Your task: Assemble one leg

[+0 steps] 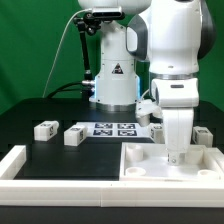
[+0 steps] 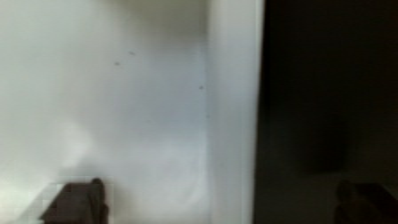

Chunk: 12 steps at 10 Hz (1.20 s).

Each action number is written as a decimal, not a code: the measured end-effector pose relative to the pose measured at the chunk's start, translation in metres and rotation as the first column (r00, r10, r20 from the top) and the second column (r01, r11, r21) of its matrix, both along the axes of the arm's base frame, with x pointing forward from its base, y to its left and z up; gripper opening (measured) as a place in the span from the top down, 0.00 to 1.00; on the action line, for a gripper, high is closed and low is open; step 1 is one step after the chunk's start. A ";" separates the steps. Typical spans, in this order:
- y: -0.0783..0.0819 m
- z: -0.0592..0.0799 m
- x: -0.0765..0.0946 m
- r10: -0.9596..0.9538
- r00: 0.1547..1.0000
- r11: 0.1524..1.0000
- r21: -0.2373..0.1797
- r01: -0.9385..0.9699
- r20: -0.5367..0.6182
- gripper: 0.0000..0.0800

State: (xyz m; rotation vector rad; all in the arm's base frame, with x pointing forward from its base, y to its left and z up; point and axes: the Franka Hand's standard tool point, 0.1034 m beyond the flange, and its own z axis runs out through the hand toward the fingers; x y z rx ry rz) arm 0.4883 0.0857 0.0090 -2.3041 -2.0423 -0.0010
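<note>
Currently the fingers (image 2: pixel 75 203) are spread wide, one at each lower corner of the wrist view, and grip nothing. Between them lies a blurred white surface that ends in a straight edge, with dark beyond it. Contact with that surface cannot be determined.

Only the exterior view shows the wider scene. It shows the arm (image 1: pixel 172 50) upright with the wrist pointing straight down. The fingers are lowered over the white tray (image 1: pixel 205 160) at that view's right. One leg (image 1: pixel 45 129) and a second leg (image 1: pixel 73 134) lie on the black counter (image 1: pixel 100 152). Both are on the exterior view's left of the marker board (image 1: pixel 113 128), well apart from the fingers. Neither leg appears in the wrist view.
</note>
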 end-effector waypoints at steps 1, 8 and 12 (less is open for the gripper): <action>0.006 0.014 -0.001 -0.037 0.999 0.999 -0.006 0.037 0.016 0.19; 0.028 0.048 -0.005 -0.378 0.925 0.925 -0.003 0.379 0.045 0.19; 0.058 0.040 -0.039 -0.880 0.475 0.475 0.002 0.880 -0.021 0.19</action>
